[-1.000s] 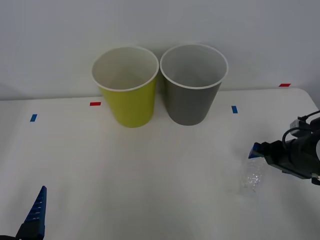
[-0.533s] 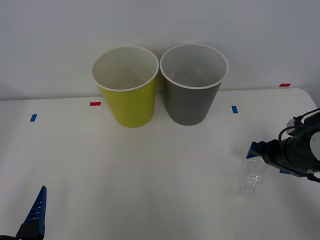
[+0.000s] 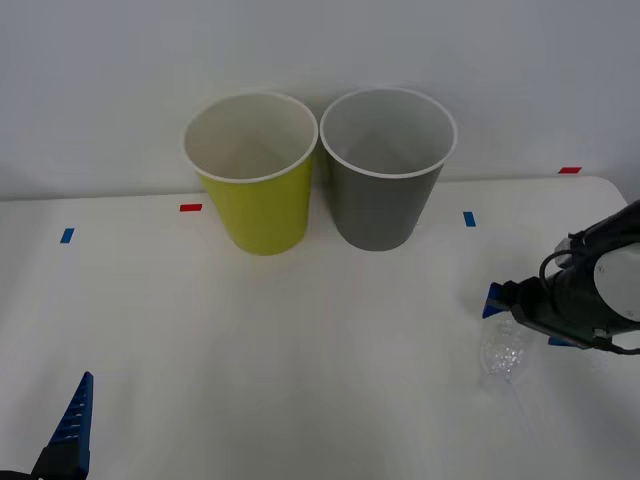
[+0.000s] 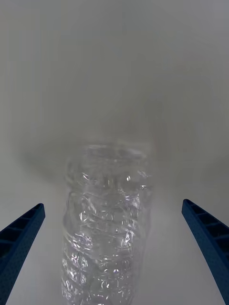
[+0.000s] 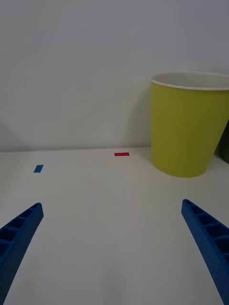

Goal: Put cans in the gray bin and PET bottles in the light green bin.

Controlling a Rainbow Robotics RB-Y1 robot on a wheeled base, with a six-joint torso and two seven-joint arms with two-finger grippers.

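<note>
A small clear PET bottle (image 4: 105,228) lies on the white table (image 3: 250,340) between the spread blue fingers of the right gripper (image 4: 114,257), untouched. The left gripper (image 5: 114,257) hovers released, facing the light green bin (image 5: 188,126) beside the gray bin (image 3: 385,170).

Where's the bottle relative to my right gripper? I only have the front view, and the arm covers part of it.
Observer: In the right wrist view the PET bottle lies between the open fingers of the right gripper, touching neither.
Operator: Which bin sits closer to that arm?
Observer: The gray bin; the light green bin stands beside it, on the robot's left.
Operator: And the left gripper?
Observer: The left gripper is open, high over the table, facing the light green bin with a red tape mark ahead.
</note>
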